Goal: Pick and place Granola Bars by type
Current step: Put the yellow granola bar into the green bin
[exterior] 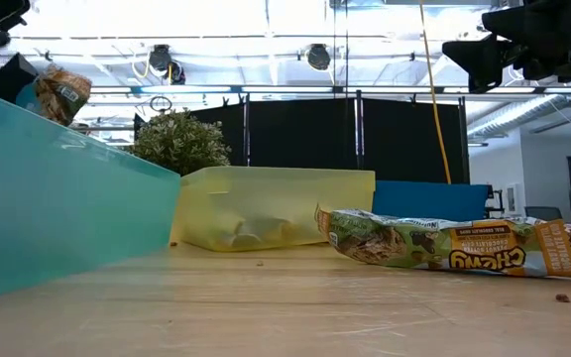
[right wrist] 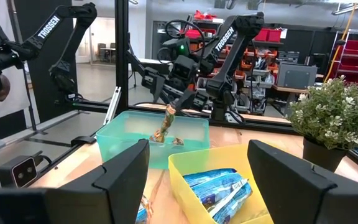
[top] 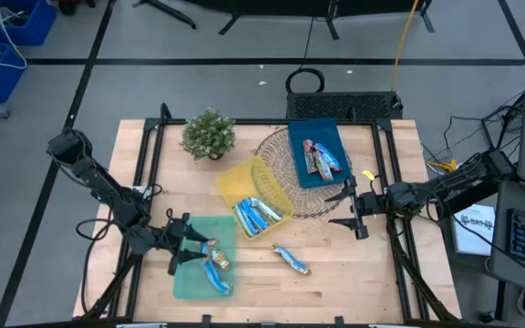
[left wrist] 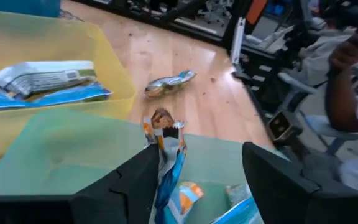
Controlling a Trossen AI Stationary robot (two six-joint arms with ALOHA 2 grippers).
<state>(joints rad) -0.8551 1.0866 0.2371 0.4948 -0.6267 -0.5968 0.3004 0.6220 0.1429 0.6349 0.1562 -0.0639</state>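
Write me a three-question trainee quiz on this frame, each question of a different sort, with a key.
1. True or false: the left gripper hangs over the green tray.
2. Which tray holds the blue-and-white bars? A) blue B) yellow C) green
3. Fill in: one loose bar lies on the bare ____, outside every tray.

Key:
1. True; a bar dangles from one of its fingers above that tray.
2. B, the yellow tray.
3. Table. The right gripper waits open beside the blue tray.
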